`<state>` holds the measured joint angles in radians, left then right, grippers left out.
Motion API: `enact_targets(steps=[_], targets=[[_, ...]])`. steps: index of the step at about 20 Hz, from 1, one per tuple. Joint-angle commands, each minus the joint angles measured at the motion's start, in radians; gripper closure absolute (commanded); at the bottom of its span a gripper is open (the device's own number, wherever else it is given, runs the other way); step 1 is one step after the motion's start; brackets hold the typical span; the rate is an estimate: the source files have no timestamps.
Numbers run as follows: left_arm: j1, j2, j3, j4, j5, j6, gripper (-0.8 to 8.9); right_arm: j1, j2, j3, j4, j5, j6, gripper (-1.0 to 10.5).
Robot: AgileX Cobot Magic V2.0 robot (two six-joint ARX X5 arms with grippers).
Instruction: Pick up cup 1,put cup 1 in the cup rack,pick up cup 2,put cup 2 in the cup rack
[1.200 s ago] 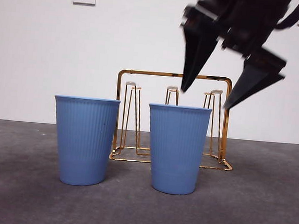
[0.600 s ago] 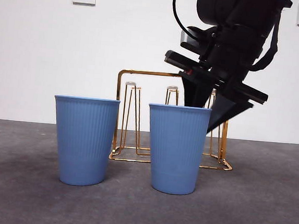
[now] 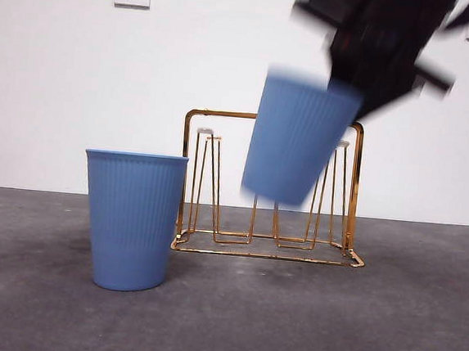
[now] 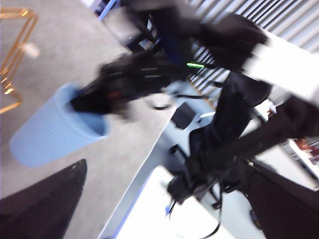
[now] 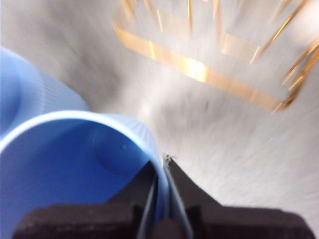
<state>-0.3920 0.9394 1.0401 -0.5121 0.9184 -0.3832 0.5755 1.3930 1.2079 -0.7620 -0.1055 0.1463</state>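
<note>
- Cup 2 (image 3: 132,220), the blue ribbed one on the left in the front view, stood upright on the grey table (image 3: 401,338), untouched, just beside the left end of the cup rack (image 3: 268,187).
- Rack of thin gold wire stood behind the cups' line, its arched frame upright and its white-tipped prongs all bare; no cup hung on it.
- Cup 1 (image 3: 297,140) hung in the air in front of the rack's right half, clear of the table, tilted with its base swung toward the left, and blurred by motion.
- Right gripper (image 5: 162,189) held cup 1 by the rim: the right wrist view showed one black jaw inside the wall and one outside, pinched narrow on it, with the rack's base wire beyond.
- Left gripper (image 4: 164,199) waited well apart from the work; its jaws stood wide with nothing between them, and its camera looked across at the lifted cup and the other arm.
- Progress, as I judged it: the first pickup was done, nothing more. Cup 1 had yet to be turned and seated over a prong, and cup 2's pickup and placing were both left, so roughly a quarter of the task was complete.
</note>
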Motion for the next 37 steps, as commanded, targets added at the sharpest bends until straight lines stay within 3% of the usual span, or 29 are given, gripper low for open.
enact_targets(steps=[1, 4, 9, 12, 16, 26, 32, 37], targets=[[-0.042, 0.040, 0.002, 0.135, 0.000, -0.128, 1.54, 0.000, -0.186, 0.001, 0.010, 0.055, -0.008, 9.6], [-0.128, 0.114, 0.002, 0.343, -0.056, -0.277, 1.54, 0.002, -0.401, 0.001, 0.040, 0.156, -0.006, 9.6], [-0.311, 0.286, 0.002, 0.824, -0.251, -0.564, 1.54, 0.001, -0.631, 0.001, 0.130, 0.277, -0.021, 9.6], [-0.402, 0.400, 0.002, 1.122, -0.381, -0.726, 1.54, 0.001, -0.672, 0.001, 0.199, 0.281, -0.047, 9.6], [-0.454, 0.487, 0.002, 1.308, -0.496, -0.820, 1.54, 0.001, -0.673, 0.001, 0.246, 0.280, -0.078, 9.6], [-0.482, 0.576, 0.003, 1.453, -0.678, -0.893, 1.54, 0.001, -0.649, 0.001, 0.325, 0.200, -0.097, 9.6], [-0.482, 0.576, 0.003, 1.508, -0.711, -0.900, 1.54, 0.001, -0.603, 0.001, 0.339, 0.170, -0.098, 9.6], [-0.479, 0.576, 0.003, 1.508, -0.715, -0.900, 1.54, 0.002, -0.559, 0.001, 0.399, 0.098, -0.097, 9.6]])
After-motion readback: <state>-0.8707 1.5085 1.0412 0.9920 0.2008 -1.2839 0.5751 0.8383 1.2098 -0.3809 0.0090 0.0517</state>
